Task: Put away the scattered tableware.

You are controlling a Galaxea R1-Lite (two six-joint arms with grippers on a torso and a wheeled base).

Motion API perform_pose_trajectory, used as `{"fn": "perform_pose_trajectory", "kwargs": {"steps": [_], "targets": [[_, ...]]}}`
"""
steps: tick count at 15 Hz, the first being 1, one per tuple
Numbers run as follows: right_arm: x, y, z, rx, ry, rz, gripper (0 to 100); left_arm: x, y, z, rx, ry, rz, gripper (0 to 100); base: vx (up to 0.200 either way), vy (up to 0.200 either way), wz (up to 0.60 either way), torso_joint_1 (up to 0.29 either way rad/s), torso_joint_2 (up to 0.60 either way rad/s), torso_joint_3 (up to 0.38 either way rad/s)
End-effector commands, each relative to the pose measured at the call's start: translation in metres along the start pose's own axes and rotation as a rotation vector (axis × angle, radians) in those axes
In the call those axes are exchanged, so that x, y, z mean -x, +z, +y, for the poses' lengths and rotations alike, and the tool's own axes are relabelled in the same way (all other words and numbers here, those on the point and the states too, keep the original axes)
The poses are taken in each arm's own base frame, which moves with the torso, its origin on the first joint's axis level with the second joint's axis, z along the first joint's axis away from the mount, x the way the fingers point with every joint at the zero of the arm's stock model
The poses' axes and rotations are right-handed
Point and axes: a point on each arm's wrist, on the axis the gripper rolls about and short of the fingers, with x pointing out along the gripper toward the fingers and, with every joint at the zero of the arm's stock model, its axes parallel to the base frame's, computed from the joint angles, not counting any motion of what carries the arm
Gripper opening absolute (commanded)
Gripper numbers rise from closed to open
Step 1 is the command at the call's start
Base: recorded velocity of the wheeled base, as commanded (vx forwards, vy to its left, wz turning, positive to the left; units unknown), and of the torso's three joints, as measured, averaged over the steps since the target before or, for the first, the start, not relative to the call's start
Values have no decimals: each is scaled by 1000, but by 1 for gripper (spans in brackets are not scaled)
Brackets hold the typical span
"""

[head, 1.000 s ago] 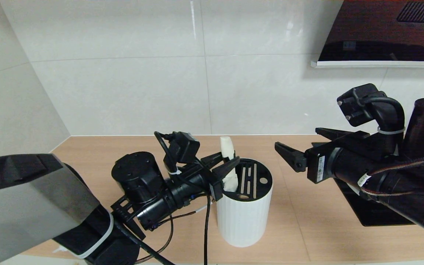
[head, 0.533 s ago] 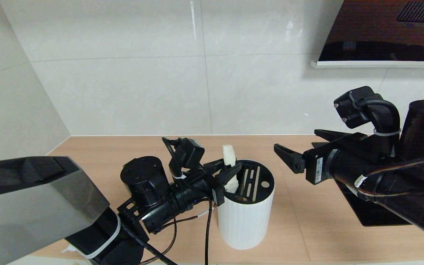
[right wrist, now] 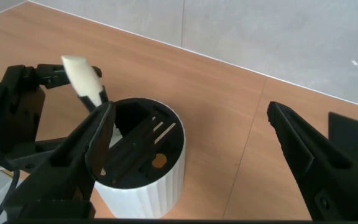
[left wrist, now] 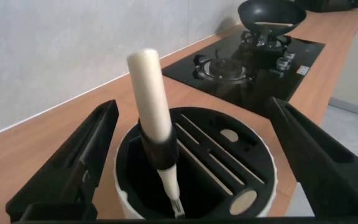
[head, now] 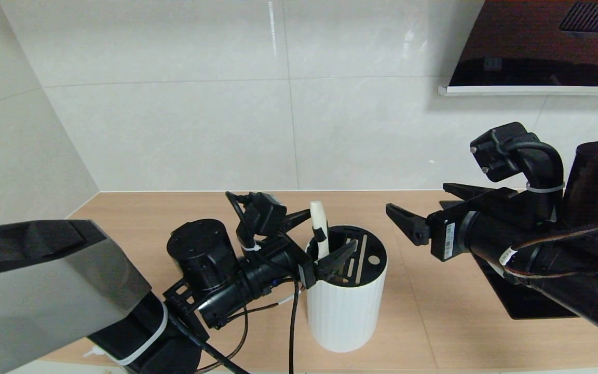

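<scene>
The white-handled utensil [head: 318,221] stands handle-up in the holder [head: 344,311]. Its rounded cream handle and black collar rise above the rim, tilted a little. It sits in the wide open compartment beside the long slots, free between the spread fingers of my left hand [head: 326,231]. The holder is a white ribbed cylinder with a black slotted top, upright on the tabletop [head: 423,311].

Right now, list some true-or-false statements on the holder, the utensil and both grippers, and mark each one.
1. The white-handled utensil stands in the white holder. True.
2. The left gripper is shut on the utensil. False: it is open, its jaws clear of the handle on either side.
3. The right gripper holds a spoon. False: it is open and empty, beside the holder.
4. A pan sits on the hob. True.
</scene>
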Motion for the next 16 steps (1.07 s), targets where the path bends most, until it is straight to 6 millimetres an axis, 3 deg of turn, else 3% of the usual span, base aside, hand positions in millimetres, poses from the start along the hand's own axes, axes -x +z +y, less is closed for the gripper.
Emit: {"fn": "perform_pose_trajectory", "kwargs": {"steps": [1,3,7,9,11,13,15,16], "targets": [[0,0,0,1,0,1,100,0,2,0,-2,0,-6,100,0,0,0,0,0,0],[0,0,0,-2,0,-2,100,5,19,-2,9,-2,-51,100,0,0,0,0,0,0],[1,4,-13,-16,-44,-17,100,51,91,-13,27,3,-241,100,0,0,0,0,0,0],[19,16,-28,-40,-76,-72,100,77,125,-14,-4,56,-335,100,0,0,0,0,0,0],[37,24,-40,-56,-112,-118,100,99,139,-9,-9,147,-332,100,0,0,0,0,0,0],[78,21,-65,-73,-194,-172,100,138,152,-9,-8,263,-290,100,0,0,0,0,0,0],[102,13,-85,-79,-299,-200,100,168,163,-16,-2,318,-246,100,0,0,0,0,0,0],[129,11,-100,-84,-404,-257,100,195,167,-29,14,343,-199,100,0,0,0,0,0,0]]}}
